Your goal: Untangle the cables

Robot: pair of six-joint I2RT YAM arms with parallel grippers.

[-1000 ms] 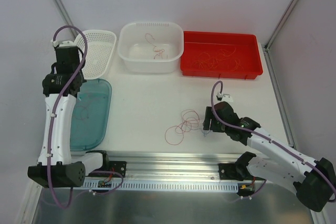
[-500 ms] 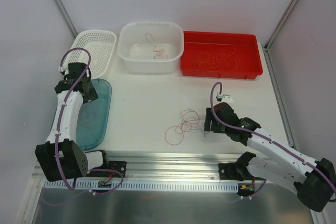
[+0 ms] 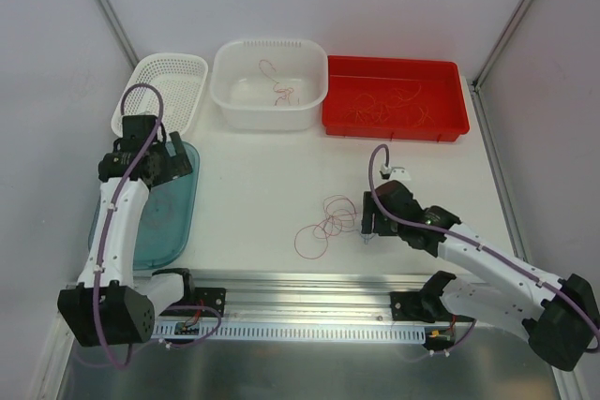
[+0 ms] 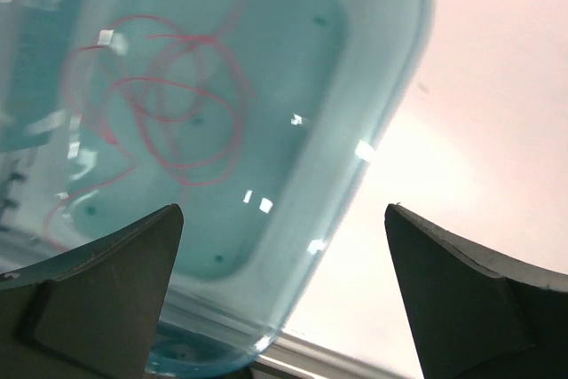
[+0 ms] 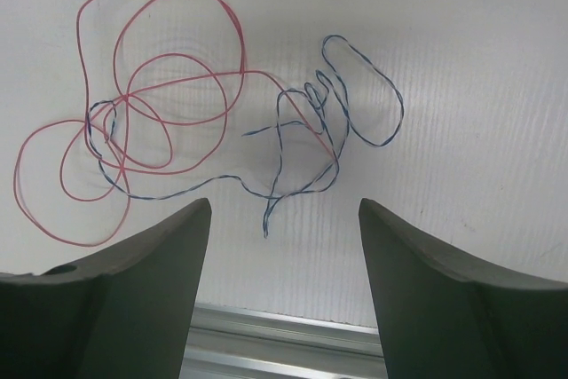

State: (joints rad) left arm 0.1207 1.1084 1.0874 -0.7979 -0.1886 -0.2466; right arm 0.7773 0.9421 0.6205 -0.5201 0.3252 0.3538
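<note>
A tangle of thin cables (image 3: 326,219) lies on the white table near the front middle. In the right wrist view it is red loops (image 5: 244,68) wound with a dark blue twisted wire (image 5: 397,95). My right gripper (image 5: 284,203) is open just short of the tangle, with the blue wire's loose end right in front of the gap and nothing between the fingers. My left gripper (image 4: 284,210) is wide open and empty over the edge of the teal tray (image 4: 355,175). A red cable (image 4: 169,104) lies curled in that tray.
At the back stand a white mesh basket (image 3: 171,80), a white tub (image 3: 225,91) with a few cables (image 3: 279,91), and a red tray (image 3: 394,125) with several more cables (image 3: 384,105). A metal rail (image 3: 309,283) runs along the near edge.
My left arm has swung down from upright near the basket to well above the teal tray, and its gripper has gone from shut to open. The right arm has barely shifted.
</note>
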